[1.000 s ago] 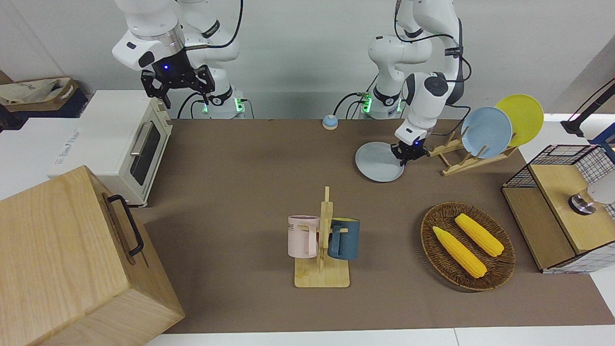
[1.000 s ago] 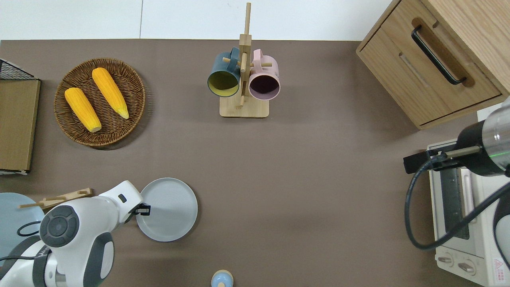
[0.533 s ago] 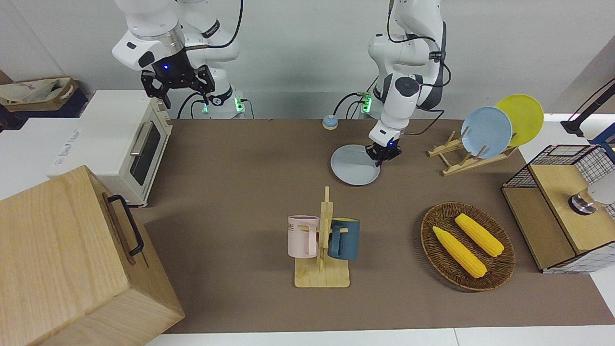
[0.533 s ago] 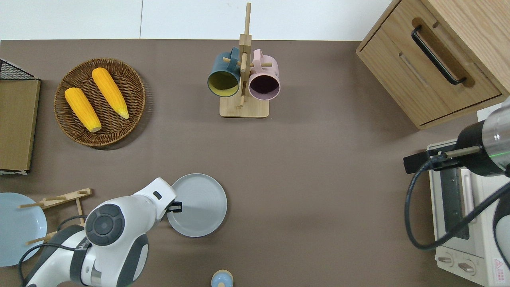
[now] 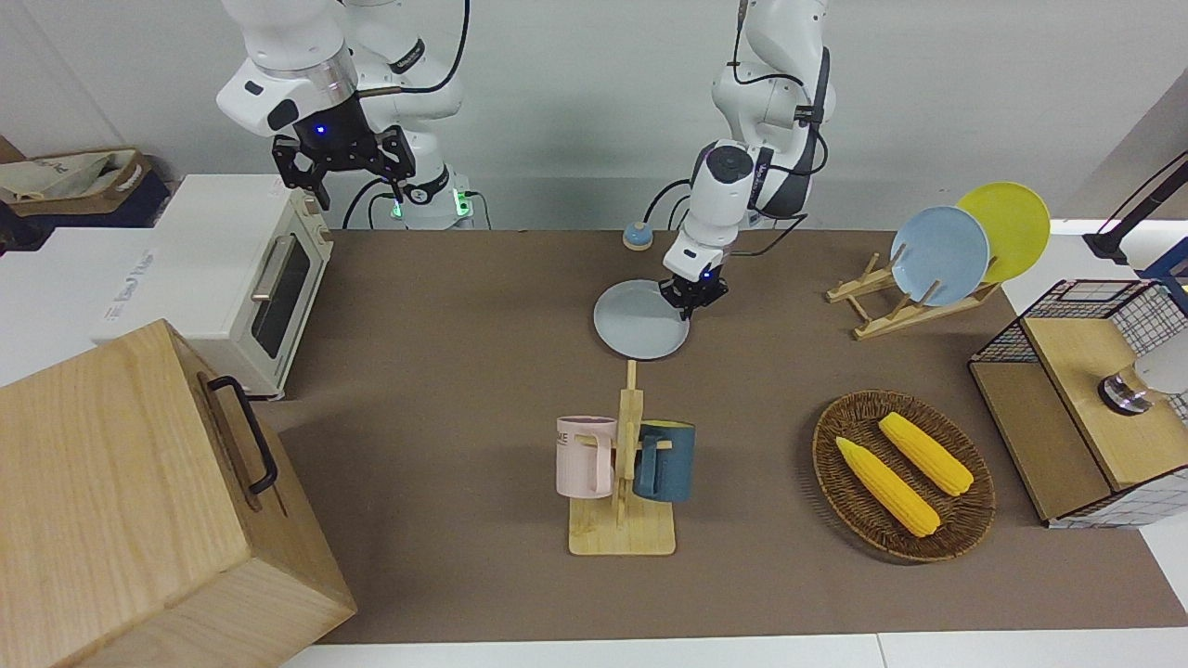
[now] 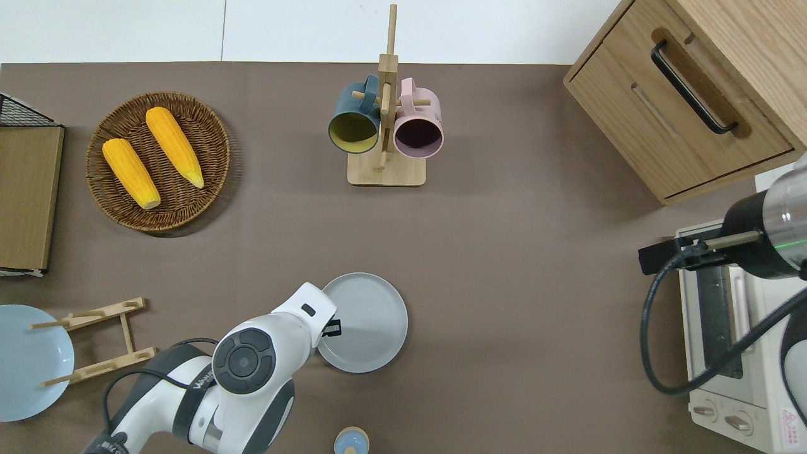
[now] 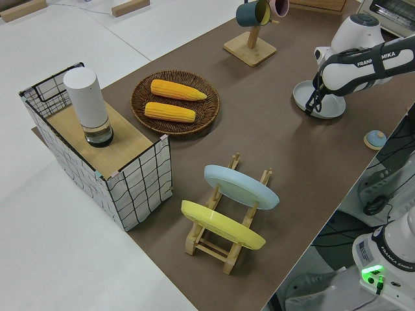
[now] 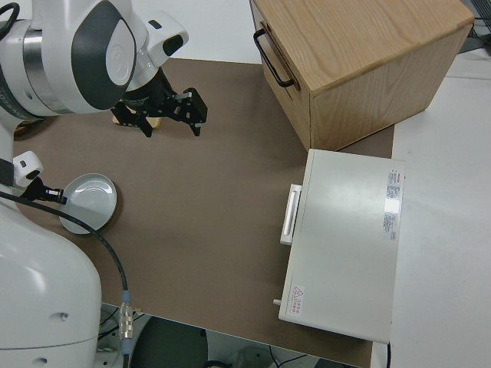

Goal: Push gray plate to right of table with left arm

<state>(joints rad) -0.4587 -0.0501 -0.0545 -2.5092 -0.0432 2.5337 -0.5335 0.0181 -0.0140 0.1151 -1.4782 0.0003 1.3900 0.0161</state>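
The gray plate [image 5: 639,322] lies flat on the brown table [image 5: 464,306], near the middle of its length and nearer to the robots than the mug rack. It also shows in the overhead view [image 6: 372,321], the left side view [image 7: 329,105] and the right side view [image 8: 90,203]. My left gripper [image 5: 691,297] is low at the plate's rim, on the edge toward the left arm's end of the table, and it also shows in the overhead view [image 6: 332,328]. My right arm is parked, its gripper [image 5: 345,176] open and empty.
A mug rack [image 5: 624,473] with a pink and a blue mug stands farther from the robots than the plate. A wicker basket [image 5: 965,520] of corn, a plate rack [image 5: 882,311] and a wire crate [image 5: 1086,399] are toward the left arm's end. A toaster oven [image 5: 251,278] and a wooden cabinet [image 5: 139,501] are toward the right arm's end. A small bell [image 5: 637,236] sits near the robots.
My left gripper has slid the gray plate along the table toward the right arm's end, away from the plate rack. The right arm has not moved.
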